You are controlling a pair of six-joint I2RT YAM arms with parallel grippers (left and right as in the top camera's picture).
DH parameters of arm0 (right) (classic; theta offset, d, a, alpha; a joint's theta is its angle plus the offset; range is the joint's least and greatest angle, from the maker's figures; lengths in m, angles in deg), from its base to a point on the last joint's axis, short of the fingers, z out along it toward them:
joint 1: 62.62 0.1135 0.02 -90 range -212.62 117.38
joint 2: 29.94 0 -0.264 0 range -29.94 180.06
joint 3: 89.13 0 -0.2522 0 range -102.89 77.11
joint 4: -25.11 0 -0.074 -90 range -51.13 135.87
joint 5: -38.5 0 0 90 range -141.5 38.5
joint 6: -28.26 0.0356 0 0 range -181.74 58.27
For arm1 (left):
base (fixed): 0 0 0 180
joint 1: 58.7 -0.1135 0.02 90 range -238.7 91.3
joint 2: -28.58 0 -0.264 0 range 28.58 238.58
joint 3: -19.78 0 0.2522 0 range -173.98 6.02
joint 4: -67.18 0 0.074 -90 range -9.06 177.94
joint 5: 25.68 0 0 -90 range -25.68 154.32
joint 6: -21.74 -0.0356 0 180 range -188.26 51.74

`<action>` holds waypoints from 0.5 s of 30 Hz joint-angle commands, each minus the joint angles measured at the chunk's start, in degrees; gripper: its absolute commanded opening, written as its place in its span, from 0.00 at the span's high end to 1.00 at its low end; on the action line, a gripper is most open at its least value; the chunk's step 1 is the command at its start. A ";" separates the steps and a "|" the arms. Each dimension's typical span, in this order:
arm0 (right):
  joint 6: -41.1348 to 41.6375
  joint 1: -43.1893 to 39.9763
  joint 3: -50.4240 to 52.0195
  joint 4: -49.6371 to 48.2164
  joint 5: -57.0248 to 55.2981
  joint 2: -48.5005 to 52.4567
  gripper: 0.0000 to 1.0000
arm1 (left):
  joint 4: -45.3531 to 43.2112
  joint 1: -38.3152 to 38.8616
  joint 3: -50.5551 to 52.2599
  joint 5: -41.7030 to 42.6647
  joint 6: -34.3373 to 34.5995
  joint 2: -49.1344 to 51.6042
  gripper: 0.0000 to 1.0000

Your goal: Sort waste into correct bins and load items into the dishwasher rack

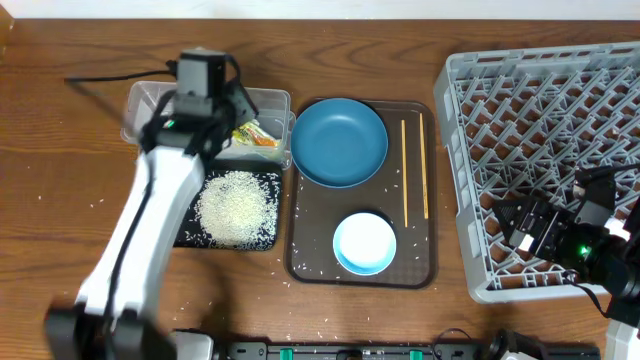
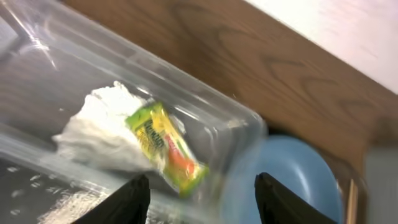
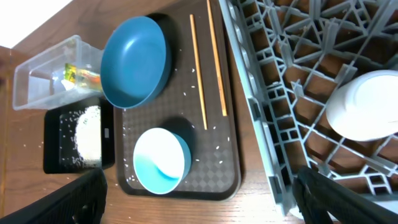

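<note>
My left gripper point(image 2: 202, 205) hangs open over the clear tub point(image 2: 236, 124), nothing between its fingers. Just beyond the fingertips the yellow-green snack wrapper point(image 2: 165, 146) lies against the crumpled white tissue point(image 2: 99, 134) inside the tub point(image 1: 270, 100). Rice point(image 1: 235, 208) is piled on the black tray point(image 1: 190, 235). On the brown tray sit the blue plate point(image 1: 339, 142), the chopsticks point(image 1: 405, 170) and a white bowl point(image 1: 364, 243) with a blue outside. My right gripper point(image 3: 205, 199) stands wide open and empty over the grey rack's point(image 1: 540, 110) front left corner.
A white round dish point(image 3: 367, 106) rests in the rack point(image 3: 292, 74) close to my right fingers. The brown serving tray point(image 1: 310, 250) lies between the bins and the rack. Loose rice grains dot this tray and the wood around the black tray.
</note>
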 commanded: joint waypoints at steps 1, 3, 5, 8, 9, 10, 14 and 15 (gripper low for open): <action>-2.91 0.61 -0.57 0.20 -0.48 -0.13 0.07 | 5.20 -0.13 -0.85 7.39 -14.64 -8.63 0.43; -4.15 0.61 -0.57 0.22 0.09 -0.13 0.07 | 11.72 -0.13 -0.83 10.34 -21.14 -13.51 0.38; -4.09 0.59 -0.57 0.15 0.07 -0.13 0.04 | 16.22 -0.13 -0.83 10.21 -22.36 -17.31 0.35; -4.07 0.59 -0.57 -0.09 0.07 -0.13 0.01 | 20.06 -0.13 -0.83 8.41 -22.32 -22.32 0.19; -4.07 0.59 -0.57 -0.09 0.07 -0.13 0.01 | 21.00 -0.13 -0.83 8.09 -22.32 -23.69 0.18; -4.09 0.59 -0.57 -0.07 0.07 -0.13 0.01 | 21.81 -0.13 -0.83 8.11 -22.29 -24.76 0.17; -4.07 0.59 -0.57 -0.09 0.07 -0.13 0.01 | 23.34 -0.13 -0.83 8.11 -22.29 -28.15 0.15; -4.09 0.59 -0.57 0.00 -0.04 -0.13 0.01 | 23.34 -0.13 -0.83 8.11 -22.29 -28.83 0.14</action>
